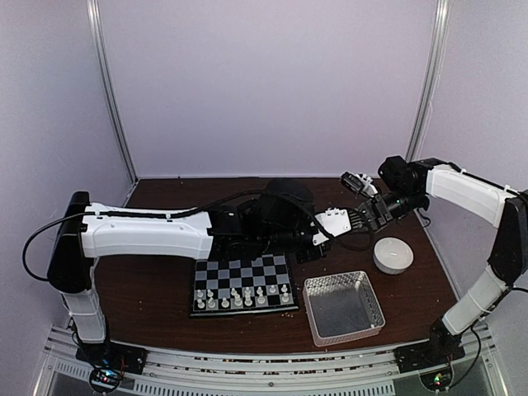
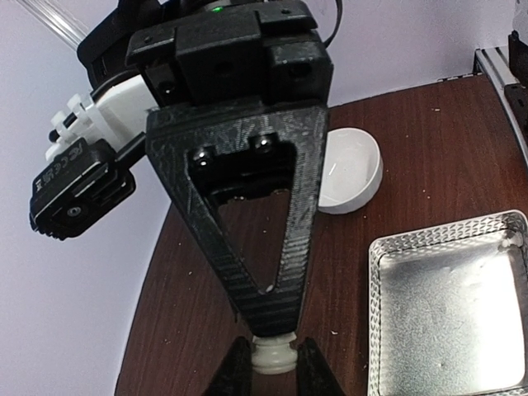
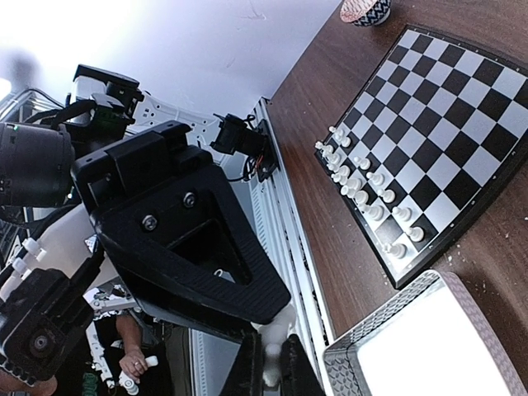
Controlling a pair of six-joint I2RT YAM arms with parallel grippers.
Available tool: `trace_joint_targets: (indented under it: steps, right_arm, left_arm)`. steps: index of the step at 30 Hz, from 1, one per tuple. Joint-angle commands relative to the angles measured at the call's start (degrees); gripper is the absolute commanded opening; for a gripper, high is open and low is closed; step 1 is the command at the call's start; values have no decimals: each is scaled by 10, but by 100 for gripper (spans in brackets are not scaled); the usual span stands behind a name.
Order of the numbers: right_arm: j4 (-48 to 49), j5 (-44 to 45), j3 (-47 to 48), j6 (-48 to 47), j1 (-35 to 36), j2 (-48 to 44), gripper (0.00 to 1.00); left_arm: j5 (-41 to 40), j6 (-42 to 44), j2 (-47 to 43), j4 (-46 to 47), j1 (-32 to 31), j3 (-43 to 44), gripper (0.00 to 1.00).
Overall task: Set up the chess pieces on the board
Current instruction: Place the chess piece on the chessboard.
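Many tiny wht pieces (image 1: 243, 295), b/w board (image 1: 239, 270)

Top camera looks down from behind the arms (image 1: 148, 231); wrist cameras sit close along their fingers (image 2: 256, 247) (image 3: 190, 247) — all share the tray (image 1: 342, 309) (image 2: 445, 305) (image 3: 412, 346).

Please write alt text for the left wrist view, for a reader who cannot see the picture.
The left gripper pinches a white chess piece between its fingers, and the right gripper reaches in from the top with its tip on the same piece. Behind, a white bowl and a shallow tray rest on the brown table.
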Motion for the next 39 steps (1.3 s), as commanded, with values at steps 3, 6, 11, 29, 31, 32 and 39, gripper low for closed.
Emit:
trace_joint_targets:
  steps: [3, 6, 11, 29, 31, 32, 39]
  right_arm:
    - [15, 51, 11, 1, 3, -30, 0]
    - [11, 115, 37, -10, 10, -41, 0]
    - [28, 326, 87, -44, 89, -60, 0]
    - [-75, 755, 322, -124, 431, 230, 0]
    - [-77, 776, 344, -129, 449, 259, 0]
    - [-79, 783, 353, -132, 458, 270, 0]
    - [-98, 805, 382, -145, 492, 330, 0]
  left_arm:
    - [-30, -9, 9, 22, -2, 7, 32]
    - [-23, 0, -31, 31, -2, -44, 42]
    - [-42, 7, -151, 34, 9, -152, 45]
    - [0, -181, -463, 13, 316, -366, 54]
    - [-1, -187, -468, 14, 322, -375, 54]
    - [-1, -188, -471, 16, 322, -380, 54]
    - [-10, -186, -490, 17, 323, -383, 54]
